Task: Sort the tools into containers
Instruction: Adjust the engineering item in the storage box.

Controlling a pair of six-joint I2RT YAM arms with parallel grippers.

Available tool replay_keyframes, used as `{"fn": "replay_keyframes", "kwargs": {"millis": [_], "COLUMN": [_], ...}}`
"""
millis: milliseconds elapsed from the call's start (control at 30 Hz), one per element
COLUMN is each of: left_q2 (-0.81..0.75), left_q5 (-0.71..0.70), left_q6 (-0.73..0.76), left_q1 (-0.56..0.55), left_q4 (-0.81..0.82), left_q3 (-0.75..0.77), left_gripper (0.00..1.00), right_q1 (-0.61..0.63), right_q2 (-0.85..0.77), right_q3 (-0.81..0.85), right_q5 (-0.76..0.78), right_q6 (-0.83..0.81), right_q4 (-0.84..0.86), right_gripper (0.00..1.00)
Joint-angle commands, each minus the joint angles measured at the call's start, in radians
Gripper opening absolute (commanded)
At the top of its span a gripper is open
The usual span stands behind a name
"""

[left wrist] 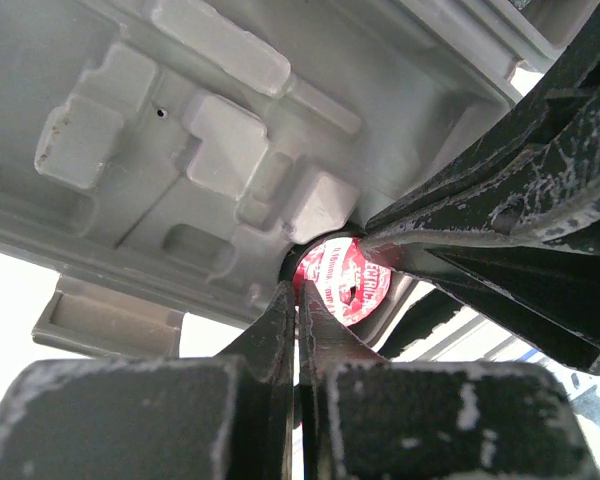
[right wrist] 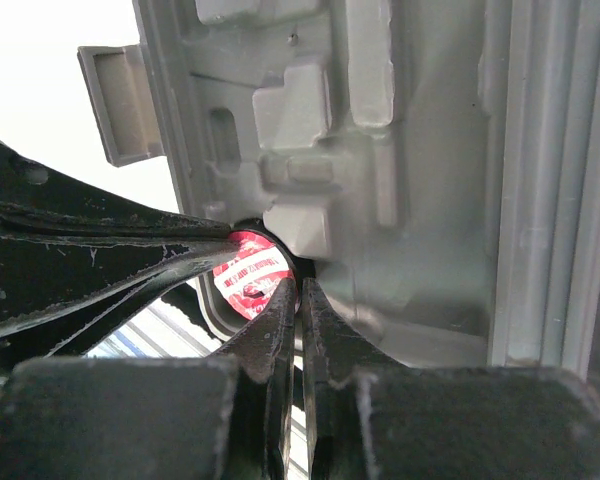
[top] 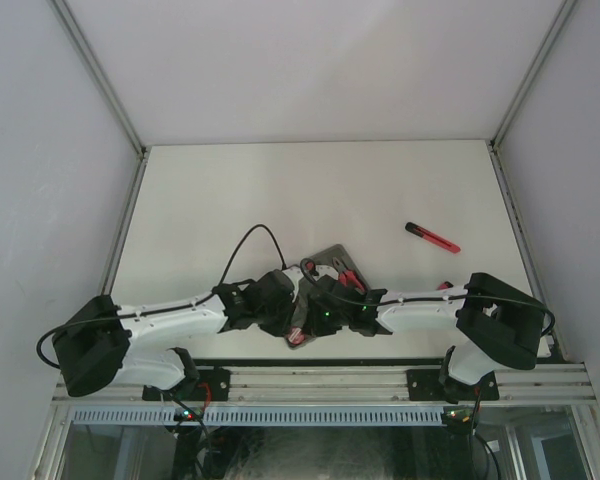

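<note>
The grey case point(top: 330, 255) lies near the table's front middle, with both arms meeting over its near end. Its moulded recesses fill the left wrist view point(left wrist: 180, 130) and the right wrist view point(right wrist: 430, 200). A black ring with a red label point(left wrist: 345, 275) point(right wrist: 248, 278) sits at the case's edge, right at both sets of fingertips. My left gripper point(left wrist: 300, 295) and right gripper point(right wrist: 298, 290) are shut, tips against the ring, nothing visible between the fingers. Red pliers handles point(top: 350, 278) show in the case. A slim red-black stick tool point(top: 432, 237) lies apart on the table to the right.
A grey latch tab point(left wrist: 105, 320) point(right wrist: 115, 100) juts from the case's rim. The metal rail point(top: 320, 380) with the arm bases runs along the near edge. Enclosure walls ring the white table point(top: 280, 190).
</note>
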Motion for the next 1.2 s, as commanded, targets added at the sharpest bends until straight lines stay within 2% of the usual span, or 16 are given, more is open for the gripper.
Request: {"fn": "replay_keyframes", "kwargs": {"millis": [0,200,367,467,600,733,867,1167], "left_q2": [0.082,-0.045,-0.16,-0.2,-0.249,-0.321,-0.406,-0.483], "left_q5": [0.036,0.001,-0.049,-0.053,-0.06,-0.084,-0.09,-0.049], "left_q6": [-0.003,-0.012,-0.013,-0.008,-0.008,-0.052,-0.103,-0.162], "left_q1": [-0.011,-0.009,0.002,0.016,0.041,0.082,0.152,0.242], "left_q4": [-0.044,-0.051,-0.071,-0.069,-0.071,-0.067,-0.061,0.034], "left_q3": [-0.079,-0.058,-0.001,0.031,0.043,-0.013,-0.108,-0.19], "left_gripper": [0.0,0.01,0.24,0.3,0.31,0.29,0.27,0.45], "right_q1": [0.011,0.011,0.008,0.006,0.003,-0.013,-0.076,-0.318], "right_q2": [-0.005,-0.042,-0.075,-0.085,-0.111,-0.17,-0.243,-0.417], "right_q3": [-0.001,-0.001,0.0,0.009,0.015,0.016,0.013,-0.057], "right_q5": [0.021,0.002,0.008,0.016,0.029,0.078,0.148,0.139], "right_q6": [0.003,-0.013,-0.017,-0.026,-0.046,-0.075,-0.113,-0.201], "right_q4": [-0.008,0.022,0.019,-0.004,-0.026,-0.087,-0.196,-0.27], "right_gripper": [0.01,0.05,0.1,0.14,0.21,0.25,0.27,0.48]}}
